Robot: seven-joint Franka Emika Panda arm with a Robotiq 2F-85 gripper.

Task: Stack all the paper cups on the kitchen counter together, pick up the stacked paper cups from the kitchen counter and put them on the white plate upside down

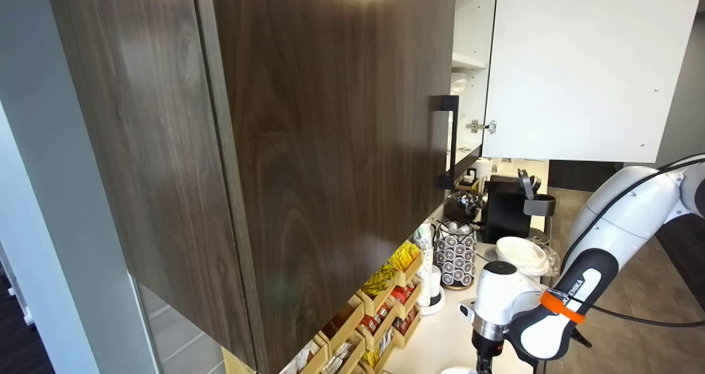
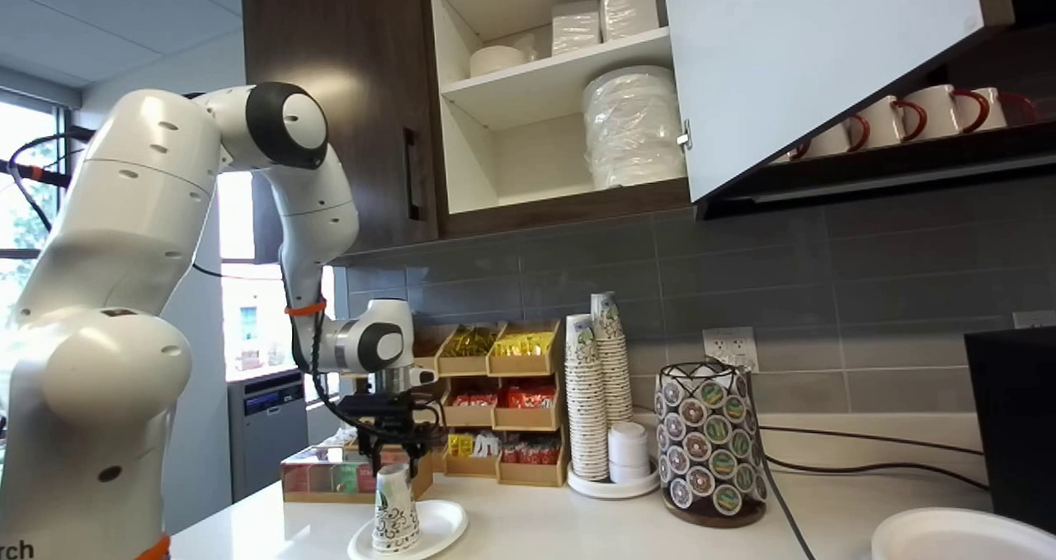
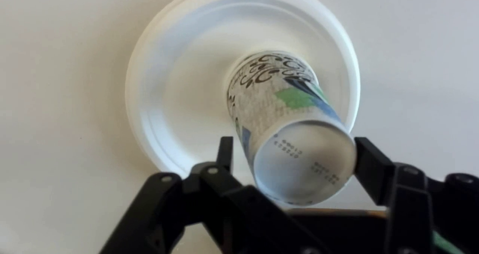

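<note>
The paper cups stand upside down on the white plate [image 2: 450, 520], patterned cup [image 2: 396, 515] base up. In the wrist view the cup [image 3: 277, 97] shows its printed white base and leaf pattern; how many are nested cannot be told. The plate [image 3: 179, 78] lies flat on the pale kitchen counter [image 2: 528, 535]. My gripper [image 3: 295, 156] is around the cup's upper end, fingers spread. The right-hand finger touches or nearly touches the cup; a gap shows at the left-hand one. In an exterior view the cup is below the frame, and only the plate's edge [image 1: 456, 370] shows.
A wooden packet rack [image 2: 499, 416] and a clear-fronted box [image 2: 330, 479] stand behind the plate. Tall cup stacks [image 2: 587, 411] and a round pod holder [image 2: 709, 444] stand along the wall. White dishes [image 2: 957, 535] lie farther along. An open cabinet door [image 2: 808, 57] hangs above.
</note>
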